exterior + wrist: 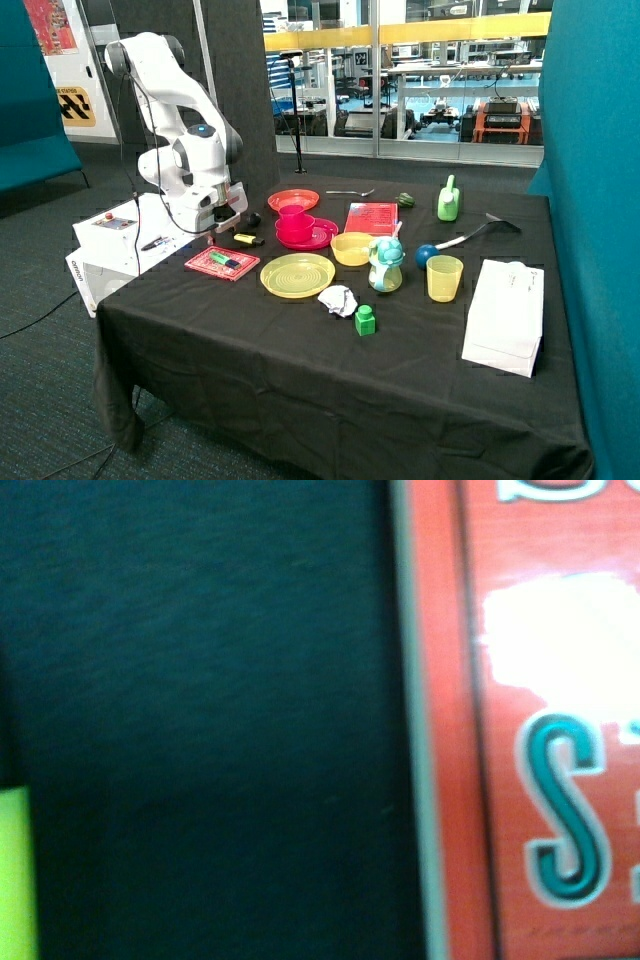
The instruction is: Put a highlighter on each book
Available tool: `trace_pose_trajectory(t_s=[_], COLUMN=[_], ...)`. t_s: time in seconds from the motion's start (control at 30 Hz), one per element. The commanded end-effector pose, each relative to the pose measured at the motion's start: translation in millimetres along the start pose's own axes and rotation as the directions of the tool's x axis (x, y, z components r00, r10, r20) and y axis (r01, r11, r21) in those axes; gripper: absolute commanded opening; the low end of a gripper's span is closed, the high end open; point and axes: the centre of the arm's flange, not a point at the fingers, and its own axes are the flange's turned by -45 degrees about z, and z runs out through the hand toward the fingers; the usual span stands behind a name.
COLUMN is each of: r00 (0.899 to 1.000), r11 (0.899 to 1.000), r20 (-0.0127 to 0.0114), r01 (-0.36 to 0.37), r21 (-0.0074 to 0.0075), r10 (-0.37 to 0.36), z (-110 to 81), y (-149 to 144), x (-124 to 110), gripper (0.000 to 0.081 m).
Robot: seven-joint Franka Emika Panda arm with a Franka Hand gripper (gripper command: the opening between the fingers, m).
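Judging from the outside view, we have one highlighter [226, 261] lying on the near book [221, 264]; the far book [371, 217] beside the pink plate [306, 236] looks bare. A yellow highlighter [245, 239] lies on the worktop [300, 360] just by our gripper [215, 228]. Whether the jaws are apart, we cannot tell. We should centre over its barrel before closing.

The near red book [221, 263] lies flat carrying a green highlighter [219, 258] (a yellow highlighter [245, 239] lies beside it); the far book [371, 217] is bare.
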Motion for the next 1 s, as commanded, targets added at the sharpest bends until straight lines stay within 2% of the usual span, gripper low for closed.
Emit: trace_pose_trajectory(t_s=[0.0, 0.13, 0.33, 0.67, 0.83, 0.97], r00=[0.997, 0.995, 0.988, 0.982, 0.983, 0.988], r11=[0.997, 0.995, 0.988, 0.982, 0.983, 0.988], r20=[-0.0015, -0.0014, -0.0010, -0.0008, -0.0008, -0.0010], r01=[0.078, 0.102, 0.152, 0.188, 0.186, 0.152], r21=[-0.0064, -0.0064, -0.0065, -0.0065, -0.0065, -0.0065], r10=[-0.078, -0.102, -0.152, -0.188, -0.186, -0.152], z=[-18.2, -24.0, -29.6, -25.3, -20.3, -13.2], y=[-35.0, -49.3, -71.2, -102.0, -111.7, -112.3], x=[-7.6, -5.7, -3.4, -6.7, -6.4, -2.1], gripper=[0.0362, 0.0401, 0.0412, 0.0435, 0.0451, 0.0477])
